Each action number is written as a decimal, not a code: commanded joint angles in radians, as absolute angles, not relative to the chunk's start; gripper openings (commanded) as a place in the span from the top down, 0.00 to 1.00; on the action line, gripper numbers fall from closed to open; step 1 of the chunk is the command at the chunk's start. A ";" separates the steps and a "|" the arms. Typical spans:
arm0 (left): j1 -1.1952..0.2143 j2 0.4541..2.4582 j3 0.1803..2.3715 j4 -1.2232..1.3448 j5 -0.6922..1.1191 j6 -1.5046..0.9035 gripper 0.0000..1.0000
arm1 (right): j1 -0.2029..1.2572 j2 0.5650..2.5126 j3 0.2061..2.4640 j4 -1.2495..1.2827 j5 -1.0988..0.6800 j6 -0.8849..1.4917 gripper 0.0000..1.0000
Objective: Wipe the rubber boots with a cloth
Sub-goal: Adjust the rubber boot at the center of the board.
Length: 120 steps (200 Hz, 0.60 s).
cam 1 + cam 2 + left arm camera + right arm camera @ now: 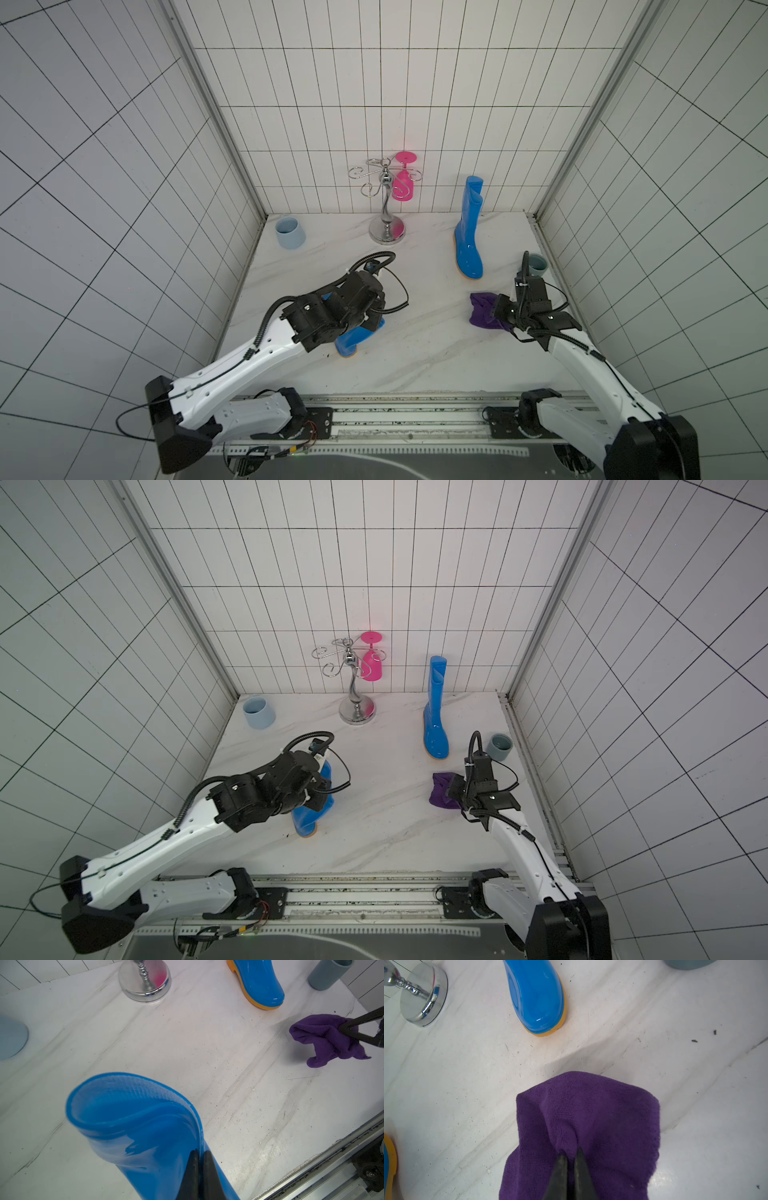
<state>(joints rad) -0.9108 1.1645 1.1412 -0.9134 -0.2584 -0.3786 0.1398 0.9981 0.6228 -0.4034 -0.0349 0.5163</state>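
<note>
Locate the near boot [348, 343] on the white marbled surface [415, 345], left of the middle and toward the front edge, shaft upward, largely hidden in both top views beneath the left arm; note the left gripper [199, 1152] clenched on the shaft's top rim, fingers [192, 1167] on either side of the rim wall, rim pressed flat at the pinch; find the far boot [468, 232] standing upright right of the middle, close to the back edge, toe toward the front edge, orange-yellow sole flat on the surface, well apart from the near boot and from both grippers; note the right gripper [570, 1152] clenched on a bunched fold of the cloth [591, 1113], dark purple, near the right edge, in front of the far boot's toe and apart from it; contact between cloth and surface: cannot tell; elsewhere, find a chrome stand [386, 208] at the back edge near the middle, with a pink glass [402, 189] hung upside down on it; a light-blue cup [290, 233] in the back left corner; a grey cup [538, 266] at the right edge, just behind the right arm's wrist.
</note>
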 commanded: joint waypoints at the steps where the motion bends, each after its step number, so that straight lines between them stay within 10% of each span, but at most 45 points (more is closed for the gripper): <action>1: -0.942 1.268 1.170 -0.912 -0.302 -0.401 1.00 | 0.121 0.970 0.574 -0.416 -0.031 0.531 1.00; 120: -1.080 1.626 1.264 -0.570 -0.139 -0.452 1.00 | 0.006 0.977 0.546 -0.384 -0.065 0.512 1.00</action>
<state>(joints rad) -1.0748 1.5761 1.2449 -0.6815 -0.1974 -0.4129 0.0299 0.9802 0.5991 -0.3977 -0.0479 0.5152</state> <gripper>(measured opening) 0.048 0.059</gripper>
